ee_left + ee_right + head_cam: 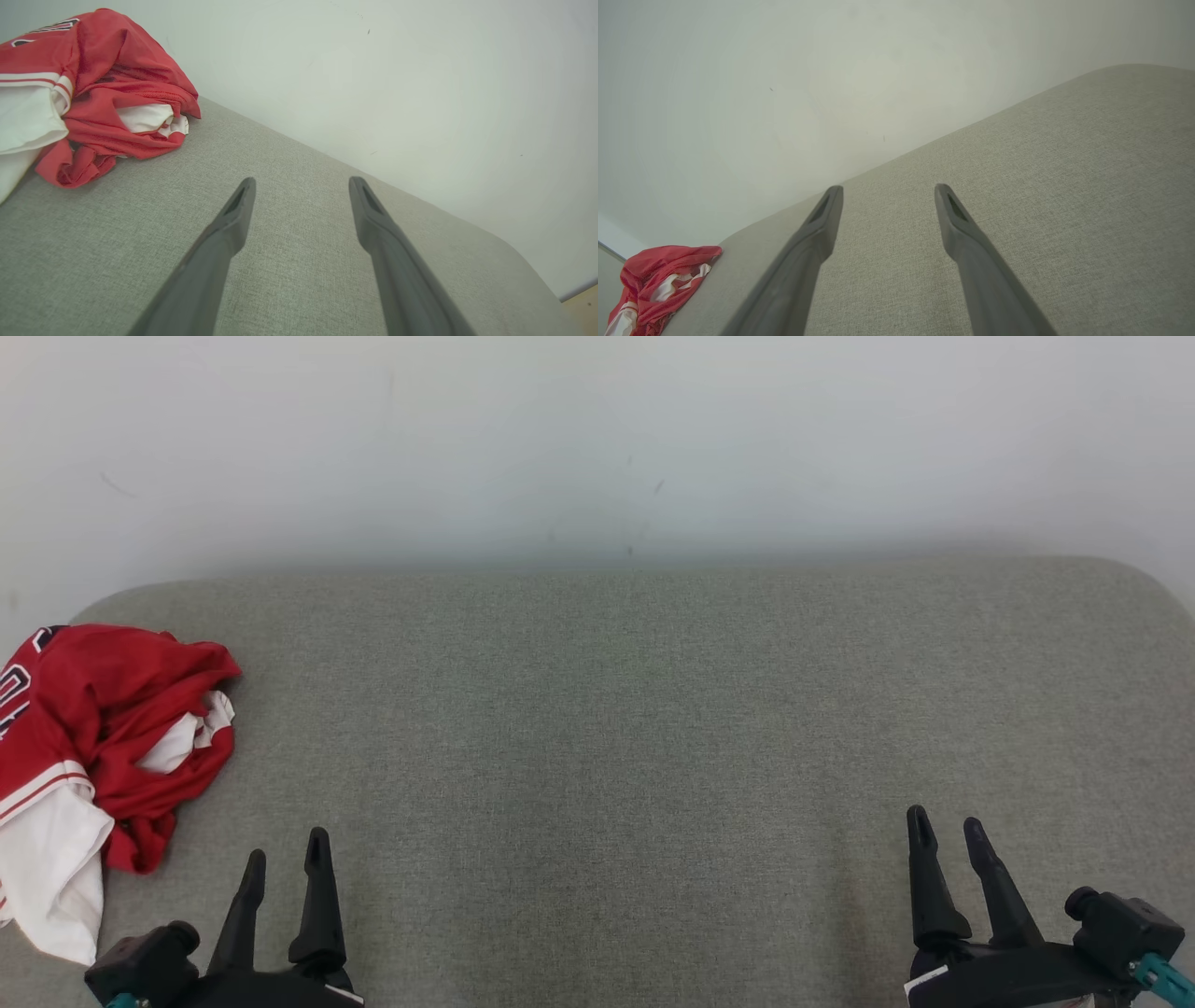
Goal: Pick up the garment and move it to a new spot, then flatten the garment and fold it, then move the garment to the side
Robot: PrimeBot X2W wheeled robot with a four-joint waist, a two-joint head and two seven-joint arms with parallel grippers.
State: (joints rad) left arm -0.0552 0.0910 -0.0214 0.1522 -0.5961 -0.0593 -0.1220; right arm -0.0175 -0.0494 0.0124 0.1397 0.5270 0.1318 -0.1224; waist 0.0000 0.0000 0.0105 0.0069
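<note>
The garment point(103, 737) is a red and white jersey lying crumpled at the far left edge of the grey padded surface point(635, 728). It shows again at the upper left of the left wrist view point(103, 98) and at the lower left corner of the right wrist view point(658, 280). My left gripper point(285, 859) hovers low at the front left, just right of the garment and apart from it, open and empty point(301, 184). At the front right my right gripper point(945, 823) also stands open with nothing between its fingers point(887, 191).
A pale wall point(597, 439) runs along the back of the grey surface. The surface has rounded back corners point(1134, 574). A strip of light wooden floor point(584, 303) shows past its edge in the left wrist view.
</note>
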